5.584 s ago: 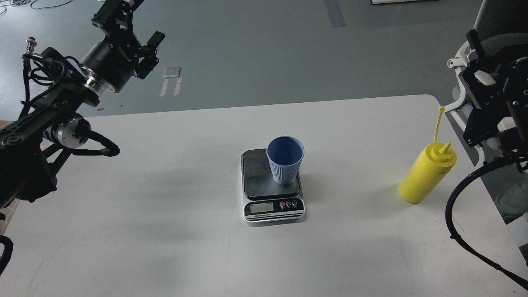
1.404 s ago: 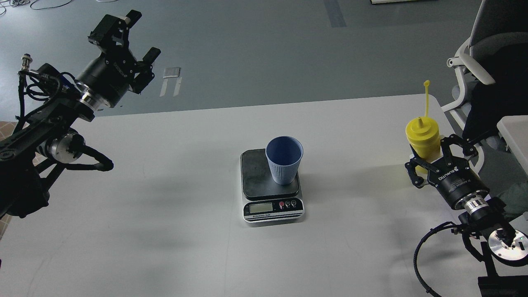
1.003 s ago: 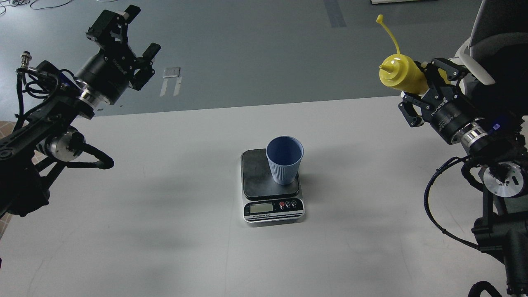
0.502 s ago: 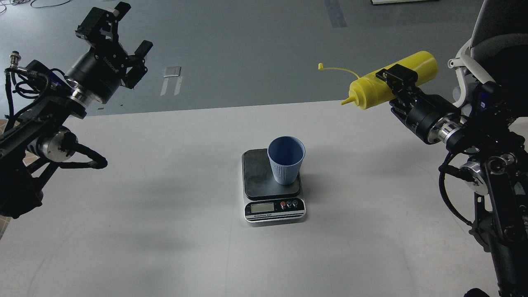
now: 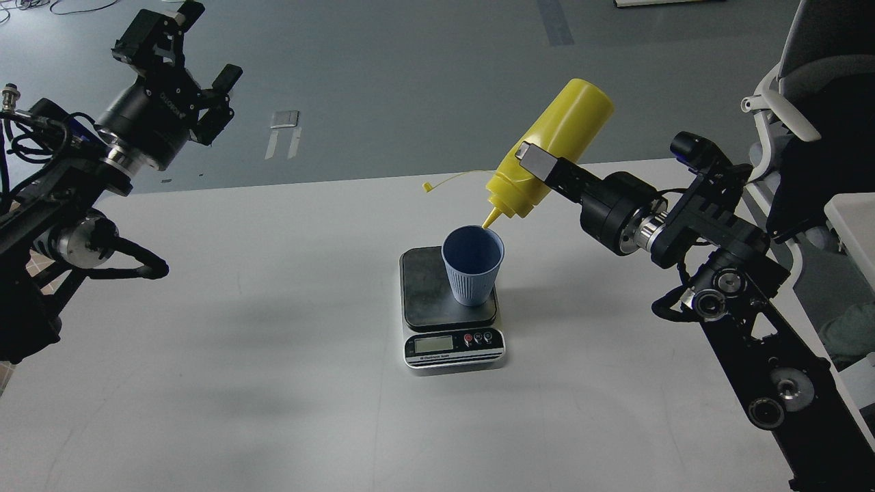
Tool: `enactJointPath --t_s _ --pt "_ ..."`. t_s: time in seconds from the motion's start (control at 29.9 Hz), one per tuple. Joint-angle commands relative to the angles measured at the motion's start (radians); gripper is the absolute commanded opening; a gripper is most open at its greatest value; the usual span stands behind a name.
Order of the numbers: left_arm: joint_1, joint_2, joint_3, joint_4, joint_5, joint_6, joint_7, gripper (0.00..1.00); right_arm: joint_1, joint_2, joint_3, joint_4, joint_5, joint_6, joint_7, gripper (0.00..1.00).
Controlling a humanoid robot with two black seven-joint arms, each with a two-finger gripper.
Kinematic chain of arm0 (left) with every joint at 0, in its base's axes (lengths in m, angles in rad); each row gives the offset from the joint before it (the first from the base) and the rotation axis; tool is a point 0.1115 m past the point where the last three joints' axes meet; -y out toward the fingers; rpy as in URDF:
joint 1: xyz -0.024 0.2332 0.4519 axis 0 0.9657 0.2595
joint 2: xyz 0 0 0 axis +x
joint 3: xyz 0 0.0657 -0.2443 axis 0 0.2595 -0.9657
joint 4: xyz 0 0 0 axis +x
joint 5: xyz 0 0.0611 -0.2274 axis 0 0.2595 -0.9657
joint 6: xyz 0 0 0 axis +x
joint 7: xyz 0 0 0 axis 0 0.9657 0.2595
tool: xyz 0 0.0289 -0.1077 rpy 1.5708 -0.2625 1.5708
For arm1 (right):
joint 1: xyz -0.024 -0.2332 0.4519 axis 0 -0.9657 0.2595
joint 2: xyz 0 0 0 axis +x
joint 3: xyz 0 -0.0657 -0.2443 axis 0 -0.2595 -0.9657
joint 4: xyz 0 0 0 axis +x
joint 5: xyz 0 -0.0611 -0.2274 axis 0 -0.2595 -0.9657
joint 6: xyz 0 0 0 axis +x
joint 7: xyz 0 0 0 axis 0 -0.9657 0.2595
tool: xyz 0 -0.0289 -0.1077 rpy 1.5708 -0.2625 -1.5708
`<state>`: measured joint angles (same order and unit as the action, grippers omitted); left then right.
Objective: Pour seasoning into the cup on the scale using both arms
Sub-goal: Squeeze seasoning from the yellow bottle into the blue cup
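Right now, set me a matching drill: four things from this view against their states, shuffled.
Things:
1. seasoning bottle
2. cup
3. scale
4. left end effector

States:
A. open, raised, holding nothing
B. tilted nozzle-down, gripped by the right end effector
C. flat on the table
D. upright on the dark platform

Pairs: 1-B, 2-D, 3-C, 4-A

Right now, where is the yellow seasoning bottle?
In the head view the seasoning bottle is right of centre, held tipped nozzle-down in the right gripper, its tip just above the far rim of the cup on the scale.
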<state>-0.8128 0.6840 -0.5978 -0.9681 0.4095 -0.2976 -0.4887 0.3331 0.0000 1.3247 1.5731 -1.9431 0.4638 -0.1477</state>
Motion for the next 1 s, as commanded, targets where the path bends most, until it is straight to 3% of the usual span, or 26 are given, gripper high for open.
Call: enactJointPath --t_s 0.0,0.13,0.64,0.97 --pt "0.006 0.02 -0.003 -0.009 0.0 -0.005 0.0 0.99 0.012 0.0 -0.035 0.005 -0.094 -0.051 0.04 0.0" --pt "0.007 0.029 -0.011 -0.011 0.0 -0.008 0.0 0.99 0.015 -0.006 -0.076 0.013 -0.16 -0.094 0.068 0.0" --pt "0.02 0.02 -0.042 -0.011 -0.002 -0.008 0.0 0.99 0.012 -0.097 -0.176 0.036 -0.239 -0.171 0.097 0.0" --pt "0.018 0.009 -0.043 -0.011 0.0 -0.002 0.0 0.99 0.009 -0.054 -0.127 0.015 -0.234 -0.217 0.097 0.0"
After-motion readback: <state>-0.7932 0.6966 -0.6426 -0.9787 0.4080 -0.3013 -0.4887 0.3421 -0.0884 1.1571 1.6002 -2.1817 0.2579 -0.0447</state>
